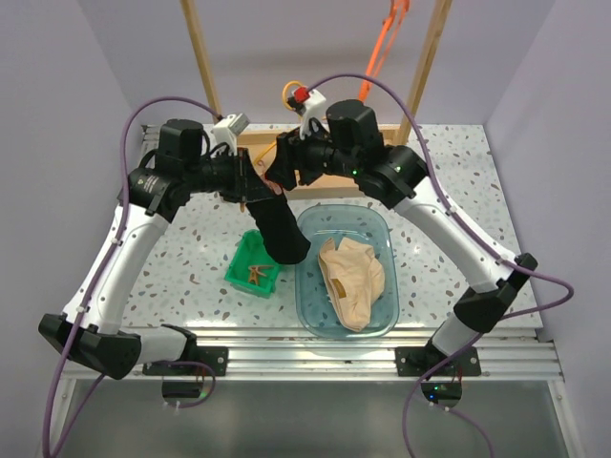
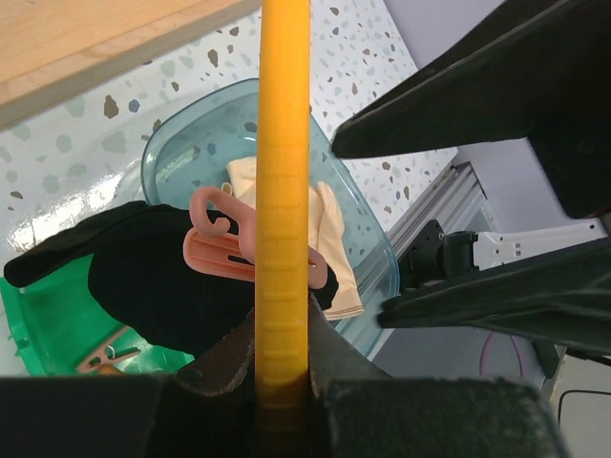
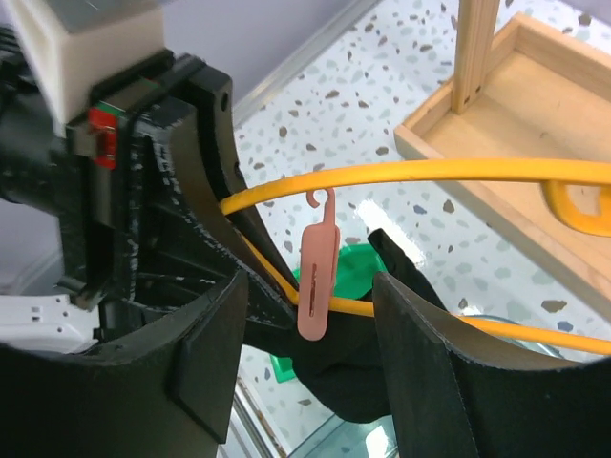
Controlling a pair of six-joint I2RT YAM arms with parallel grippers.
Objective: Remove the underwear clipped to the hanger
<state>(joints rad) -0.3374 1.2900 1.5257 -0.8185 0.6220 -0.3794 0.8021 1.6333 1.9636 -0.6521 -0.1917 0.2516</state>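
Observation:
The yellow hanger runs straight up between my left gripper's jaws, which are shut on its bar. A pink clip pins the black underwear to the hanger's lower wire. My right gripper is open, one finger on each side of that clip, touching neither side. From above, the black underwear hangs limp below both grippers, its lower end over the tub's rim. The beige underwear lies loose in the teal tub.
A green bin holding small brown clips sits left of the tub. A wooden rack base with two upright posts stands at the back. An orange hanger hangs above it. The table's metal rail runs along the front.

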